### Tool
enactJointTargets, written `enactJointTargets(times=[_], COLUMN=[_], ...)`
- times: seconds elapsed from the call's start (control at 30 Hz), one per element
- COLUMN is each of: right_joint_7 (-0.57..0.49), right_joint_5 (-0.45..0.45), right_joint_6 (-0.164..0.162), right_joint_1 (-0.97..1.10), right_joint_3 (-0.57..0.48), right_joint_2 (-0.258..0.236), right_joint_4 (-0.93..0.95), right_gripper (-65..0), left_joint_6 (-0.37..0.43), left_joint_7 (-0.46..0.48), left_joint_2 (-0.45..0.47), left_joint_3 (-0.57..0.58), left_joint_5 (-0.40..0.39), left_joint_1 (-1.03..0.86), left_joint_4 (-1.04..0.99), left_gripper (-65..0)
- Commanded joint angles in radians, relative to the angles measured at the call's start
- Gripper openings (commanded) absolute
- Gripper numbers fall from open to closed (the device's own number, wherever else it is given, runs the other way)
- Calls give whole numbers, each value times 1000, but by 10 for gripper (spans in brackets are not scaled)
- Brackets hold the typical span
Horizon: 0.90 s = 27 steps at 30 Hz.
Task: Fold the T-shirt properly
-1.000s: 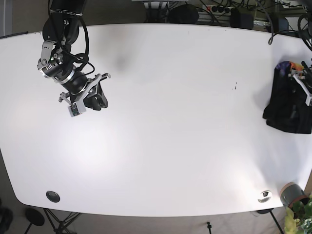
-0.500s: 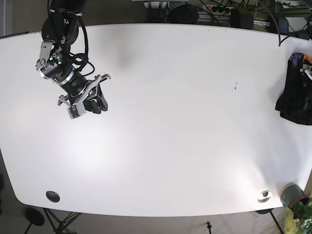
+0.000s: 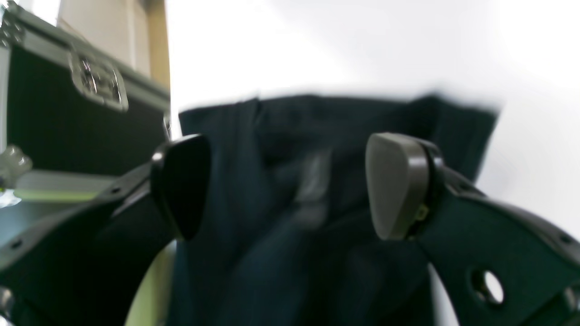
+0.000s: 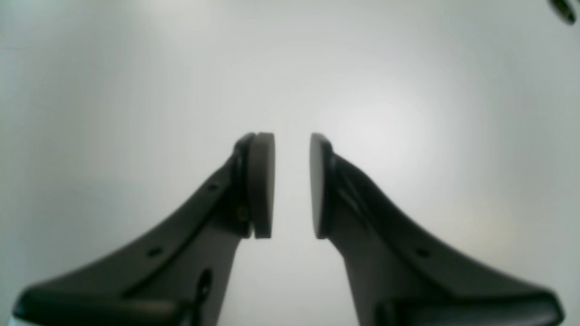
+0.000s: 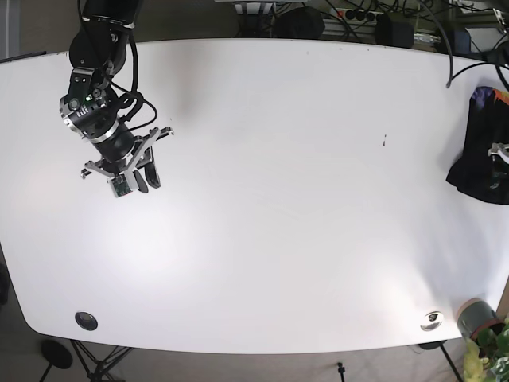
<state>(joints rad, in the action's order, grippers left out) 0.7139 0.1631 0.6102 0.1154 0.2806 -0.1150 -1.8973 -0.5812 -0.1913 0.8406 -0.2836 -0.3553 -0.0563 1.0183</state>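
T-shirt (image 5: 483,156) bunched further right than before.

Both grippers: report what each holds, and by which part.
Right gripper holds nothing. Left gripper straddles the dark T-shirt with its jaws apart; whether it grips cannot be told.

My left claw (image 3: 290,185) hangs with jaws spread wide over the blurred dark T-shirt (image 3: 317,136), white table (image 3: 362,45) behind it.
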Motion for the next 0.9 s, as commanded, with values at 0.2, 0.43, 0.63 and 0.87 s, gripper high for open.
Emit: enactJointTargets(times=[0.2,0.43,0.63,0.87], right_joint_7=[-360,-544,-580,-580], right_joint_5=[-247,-253,-196,-61], right_joint_6=[6,6,6,6], right_joint_1=[-7,43,97,247], right_joint_3=[7,72,141,148], right_joint_2=[38,21,18,-35], right_joint_4=[92,181,203,201], right_gripper=[-528,-528,-528,-528], left_joint_6=[109,195,231,275], left_joint_7=[28,31,155,301], left_joint_2=[-183,-459,-651,-795], left_joint_3=[-1,-7,-6,36], left_joint_5=[42,272,381,434], left_joint_1=[13,17,-53,-251], left_joint_4=[236,402,439,528], left_gripper=[-211,-215,-215,-217])
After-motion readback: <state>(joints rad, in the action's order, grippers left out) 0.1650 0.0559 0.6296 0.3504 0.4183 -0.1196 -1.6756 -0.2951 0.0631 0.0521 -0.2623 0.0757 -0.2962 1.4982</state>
